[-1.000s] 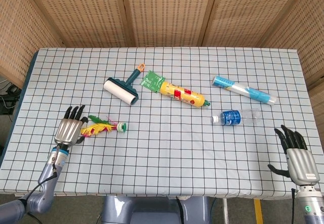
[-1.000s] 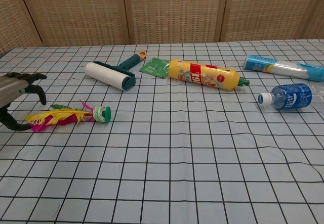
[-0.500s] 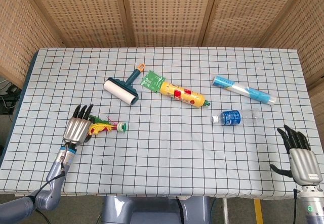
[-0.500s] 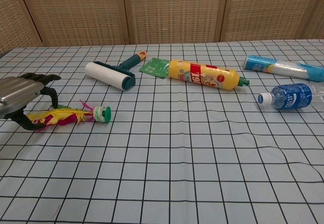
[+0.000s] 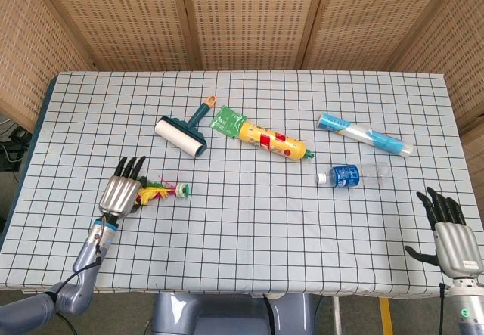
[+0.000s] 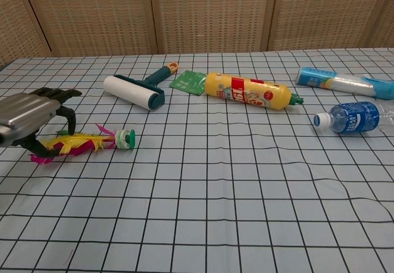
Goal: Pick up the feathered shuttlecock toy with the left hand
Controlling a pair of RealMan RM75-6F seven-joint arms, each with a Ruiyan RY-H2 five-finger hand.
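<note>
The shuttlecock toy lies on the checked cloth at the left, yellow, pink and green feathers pointing left, green-and-white base pointing right. My left hand hovers over the feather end with its fingers curved down on either side of the feathers; it holds nothing. In the head view the left hand covers only the left end of the feathers. My right hand stays open at the table's near right corner, far from the toy.
A lint roller lies behind the toy. Further right lie a green packet, a yellow bottle, a blue water bottle and a blue-and-white tube. Woven screens stand behind the table.
My left hand has moved right over the feather end of the toy and lowered its fingers around it. My right hand has drifted slightly to the right.
</note>
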